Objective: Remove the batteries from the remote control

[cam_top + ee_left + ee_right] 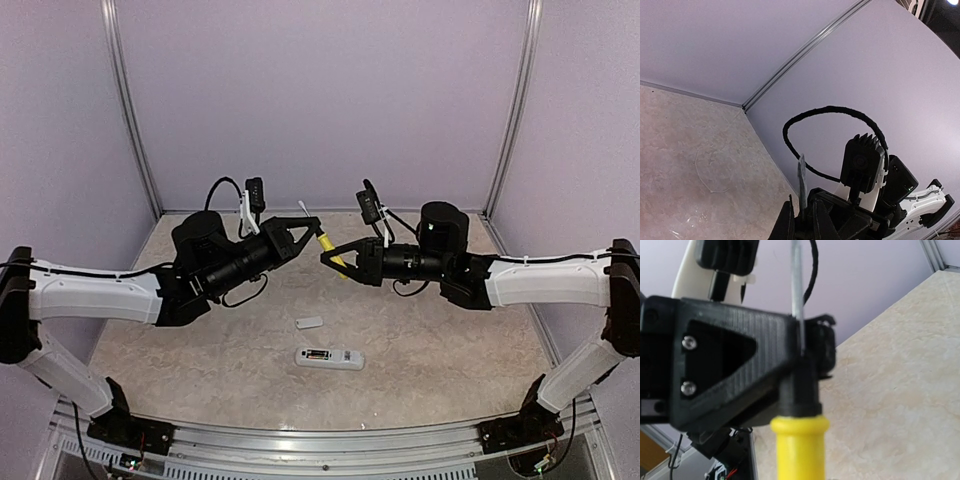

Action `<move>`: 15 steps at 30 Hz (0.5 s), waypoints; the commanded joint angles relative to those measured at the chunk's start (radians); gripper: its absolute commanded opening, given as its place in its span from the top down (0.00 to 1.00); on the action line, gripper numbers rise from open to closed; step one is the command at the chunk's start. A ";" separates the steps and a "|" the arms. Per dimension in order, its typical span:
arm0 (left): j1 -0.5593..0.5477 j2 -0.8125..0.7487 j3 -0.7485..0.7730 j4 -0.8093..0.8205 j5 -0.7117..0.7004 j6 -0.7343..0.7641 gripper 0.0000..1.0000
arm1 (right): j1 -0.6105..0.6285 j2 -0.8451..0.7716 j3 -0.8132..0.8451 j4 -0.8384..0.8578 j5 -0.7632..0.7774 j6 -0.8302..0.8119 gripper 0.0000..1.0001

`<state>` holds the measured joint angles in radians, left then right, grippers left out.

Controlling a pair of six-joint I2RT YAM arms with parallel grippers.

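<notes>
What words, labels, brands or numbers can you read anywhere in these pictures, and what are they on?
No text can be read in any view.
Remote control: dark marks on its upper face, too small to read.
Small white cover: no marking shows.
Screwdriver: plain yellow handle, no label in view.

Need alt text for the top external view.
Two robot arms reach inward over a beige table, the left claw and the right claw meeting at a yellow-handled screwdriver held in mid-air. Nearer the bases, a white remote control lies flat on the table with a small white cover piece beside it.
</notes>
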<state>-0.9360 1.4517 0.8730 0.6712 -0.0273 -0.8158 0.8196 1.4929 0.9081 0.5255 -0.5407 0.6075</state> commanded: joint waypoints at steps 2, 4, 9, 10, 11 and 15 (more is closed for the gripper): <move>-0.003 -0.047 -0.058 0.027 -0.076 -0.014 0.94 | -0.046 -0.064 0.016 0.038 0.110 0.013 0.97; -0.004 -0.049 -0.061 0.024 -0.076 -0.007 0.90 | -0.051 -0.061 0.030 0.028 0.076 0.005 1.00; 0.016 -0.082 -0.048 -0.098 -0.044 0.082 0.45 | -0.053 -0.042 0.092 -0.119 -0.059 -0.100 1.00; 0.022 -0.100 -0.041 -0.146 -0.039 0.112 0.37 | -0.053 -0.037 0.104 -0.164 -0.082 -0.126 1.00; 0.025 -0.114 -0.033 -0.199 -0.042 0.145 0.31 | -0.054 -0.034 0.113 -0.210 -0.095 -0.153 1.00; 0.044 -0.209 0.009 -0.441 -0.040 0.353 0.14 | -0.066 -0.023 0.156 -0.416 -0.093 -0.245 1.00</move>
<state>-0.9104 1.3331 0.8257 0.5011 -0.0685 -0.6823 0.7624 1.4803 1.0225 0.3519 -0.5968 0.4835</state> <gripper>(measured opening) 0.818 0.162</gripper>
